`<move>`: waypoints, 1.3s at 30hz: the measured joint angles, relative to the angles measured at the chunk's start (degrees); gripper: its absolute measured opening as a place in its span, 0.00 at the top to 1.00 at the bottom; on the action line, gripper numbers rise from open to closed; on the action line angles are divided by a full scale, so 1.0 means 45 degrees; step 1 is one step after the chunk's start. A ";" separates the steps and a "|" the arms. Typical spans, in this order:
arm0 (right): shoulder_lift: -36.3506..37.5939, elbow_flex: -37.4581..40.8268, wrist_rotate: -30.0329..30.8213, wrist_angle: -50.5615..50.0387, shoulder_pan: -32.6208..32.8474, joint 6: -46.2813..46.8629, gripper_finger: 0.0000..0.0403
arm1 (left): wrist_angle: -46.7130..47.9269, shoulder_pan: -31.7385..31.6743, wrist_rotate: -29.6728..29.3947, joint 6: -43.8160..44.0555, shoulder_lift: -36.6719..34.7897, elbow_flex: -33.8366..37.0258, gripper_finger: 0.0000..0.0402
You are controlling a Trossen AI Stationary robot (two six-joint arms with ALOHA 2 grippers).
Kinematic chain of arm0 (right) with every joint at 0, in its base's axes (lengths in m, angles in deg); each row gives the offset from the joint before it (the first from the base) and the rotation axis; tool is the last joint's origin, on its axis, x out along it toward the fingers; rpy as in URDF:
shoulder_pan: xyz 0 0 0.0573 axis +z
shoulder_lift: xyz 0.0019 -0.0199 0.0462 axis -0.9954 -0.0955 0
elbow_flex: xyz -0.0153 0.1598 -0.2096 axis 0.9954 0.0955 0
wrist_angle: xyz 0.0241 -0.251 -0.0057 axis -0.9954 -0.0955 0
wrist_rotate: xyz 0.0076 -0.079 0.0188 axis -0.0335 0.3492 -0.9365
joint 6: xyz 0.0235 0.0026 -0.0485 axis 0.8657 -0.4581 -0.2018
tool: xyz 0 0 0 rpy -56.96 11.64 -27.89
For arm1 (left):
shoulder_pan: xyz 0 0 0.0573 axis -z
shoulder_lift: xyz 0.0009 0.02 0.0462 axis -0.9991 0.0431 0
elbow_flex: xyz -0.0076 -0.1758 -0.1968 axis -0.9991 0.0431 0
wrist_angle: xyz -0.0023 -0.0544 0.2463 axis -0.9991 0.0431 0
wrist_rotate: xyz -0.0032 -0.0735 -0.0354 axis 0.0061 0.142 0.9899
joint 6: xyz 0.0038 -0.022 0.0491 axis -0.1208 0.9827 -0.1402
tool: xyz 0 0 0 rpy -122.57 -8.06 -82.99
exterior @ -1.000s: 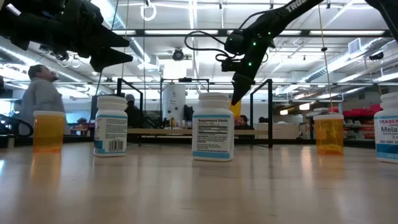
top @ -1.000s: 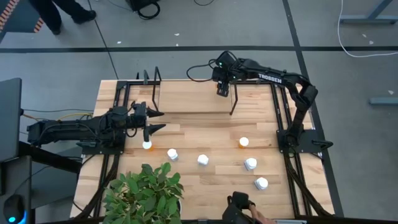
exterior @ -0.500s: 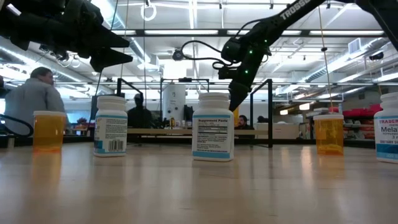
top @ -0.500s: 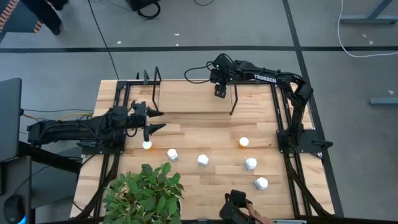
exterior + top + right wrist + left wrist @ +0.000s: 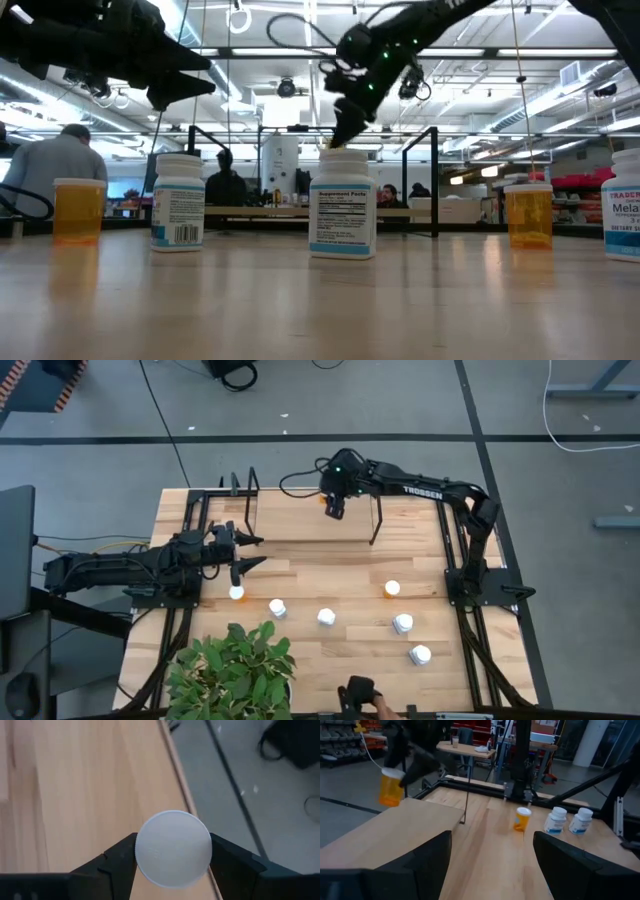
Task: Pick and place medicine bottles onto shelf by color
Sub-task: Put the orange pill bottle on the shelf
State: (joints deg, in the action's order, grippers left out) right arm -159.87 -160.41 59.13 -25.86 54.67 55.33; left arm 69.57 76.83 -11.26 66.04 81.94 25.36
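Nearest the front edge of the table (image 5: 300,575) we see six bottles standing in a loose row: an orange bottle (image 5: 237,593) under the left gripper, four white bottles (image 5: 326,617) towards the middle and right, and a second orange bottle (image 5: 391,589) further back on the right. Just behind that row the left gripper (image 5: 248,552) hovers with its fingers spread and nothing between them, waiting. Farther back, the right gripper (image 5: 172,865) is clenched on a carried orange bottle (image 5: 390,787), gripping it just under the white cap (image 5: 173,848), and it hangs over the shelf (image 5: 300,520) close to the far edge. We judge the step in hand to be setting this bottle down, and doing it well means lowering it straight and upright until the base meets the board, keeping it clear of the black uprights and well in from that rear edge, and opening only once it stands. As far as we can tell from above, the shelf holds no bottle yet, though the arm hides part of it, so this one would begin the orange group.
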 joint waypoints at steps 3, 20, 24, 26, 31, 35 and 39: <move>0.0000 -0.0602 0.0122 -0.0086 -0.0149 0.0208 0.43 | -0.0037 0.0000 -0.0004 -0.0041 0.0000 0.0000 0.29; 0.0010 0.1513 -0.0393 -0.0755 -0.1242 0.1083 0.43 | -0.0022 0.0000 -0.0004 0.0054 -0.0001 0.0000 0.29; 0.0010 0.2056 -0.0407 -0.0795 -0.1241 0.1128 0.43 | 0.0015 0.0000 -0.0003 0.0184 0.0004 0.0000 0.29; 0.0010 0.2127 -0.0427 -0.0741 -0.1241 0.1130 0.43 | 0.0041 0.0000 -0.0004 0.0234 0.0004 0.0000 0.29; 0.0010 0.2130 -0.0344 -0.0734 -0.1241 0.1244 0.40 | 0.0071 0.0000 -0.0004 0.0241 0.0002 0.0000 0.29; 0.0010 0.2130 -0.0321 -0.0700 -0.1246 0.1239 0.35 | 0.0352 0.0000 -0.0004 0.0246 -0.0001 0.0000 0.29; 0.0010 0.2130 -0.0140 -0.0593 -0.1241 0.1201 0.29 | 0.0439 0.0000 -0.0002 0.0298 0.0000 0.0000 0.29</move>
State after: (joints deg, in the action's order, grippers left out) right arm -159.83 -150.82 58.50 -28.53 49.08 60.74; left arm 71.54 76.83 -11.27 67.38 81.94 25.36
